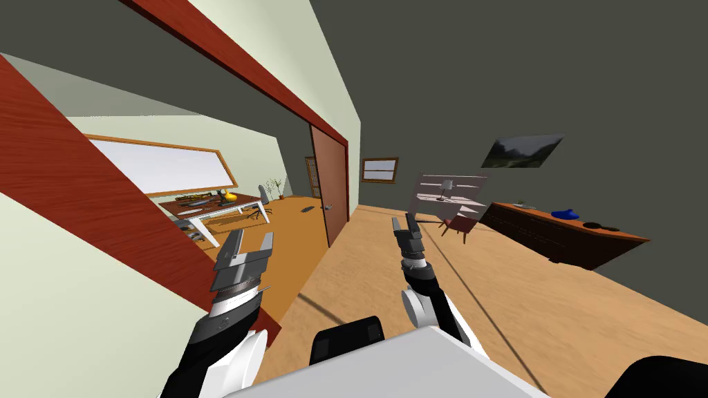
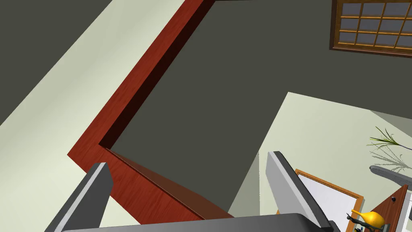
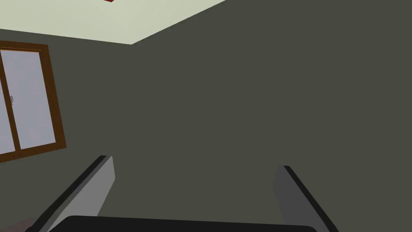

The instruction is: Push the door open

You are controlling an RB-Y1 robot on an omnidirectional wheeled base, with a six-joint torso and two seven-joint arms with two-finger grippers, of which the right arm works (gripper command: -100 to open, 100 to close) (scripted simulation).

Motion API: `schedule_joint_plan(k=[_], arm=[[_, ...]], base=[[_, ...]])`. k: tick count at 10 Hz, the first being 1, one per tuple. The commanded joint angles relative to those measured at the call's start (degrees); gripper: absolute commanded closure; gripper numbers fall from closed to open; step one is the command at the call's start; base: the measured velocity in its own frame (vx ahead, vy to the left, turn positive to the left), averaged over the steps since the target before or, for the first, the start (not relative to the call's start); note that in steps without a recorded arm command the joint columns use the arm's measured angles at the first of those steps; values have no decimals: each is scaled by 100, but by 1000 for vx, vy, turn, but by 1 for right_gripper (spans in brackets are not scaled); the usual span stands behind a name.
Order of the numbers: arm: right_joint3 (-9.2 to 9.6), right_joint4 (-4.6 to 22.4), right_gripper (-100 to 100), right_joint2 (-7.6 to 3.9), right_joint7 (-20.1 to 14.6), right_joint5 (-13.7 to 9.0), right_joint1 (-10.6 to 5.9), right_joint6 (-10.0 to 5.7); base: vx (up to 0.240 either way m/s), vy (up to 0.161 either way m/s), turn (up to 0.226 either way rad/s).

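two tools, left tool [image 1: 250, 239] and right tool [image 1: 406, 222], fingers apart; red-brown door [image 1: 331, 184] open

Centre left, door [image 1: 330, 173] handle [image 1: 328, 206] and table [image 1: 245, 202] things [image 1: 197, 200] are too small to name; the frame [image 1: 83, 190] runs off left.

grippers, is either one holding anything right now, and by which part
Nothing is held. The left gripper and the right gripper both stand open with empty space between their fingers, and neither touches the door ahead.
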Motion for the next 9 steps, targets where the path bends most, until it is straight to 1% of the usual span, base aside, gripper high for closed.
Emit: schedule_joint_plan(k=[1, 3, 8, 9], arm=[[93, 144, -100, -55, -6, -11, -34, -17], [188, 293, -100, -104, -12, -22, -69, -34], [566, 880, -100, -261, -37, -65, -207, -102], [601, 934, -100, -274, -39, -69, -219, -108]], base=[[95, -8, 60], [222, -10, 62], [220, -11, 72], [178, -22, 58]])
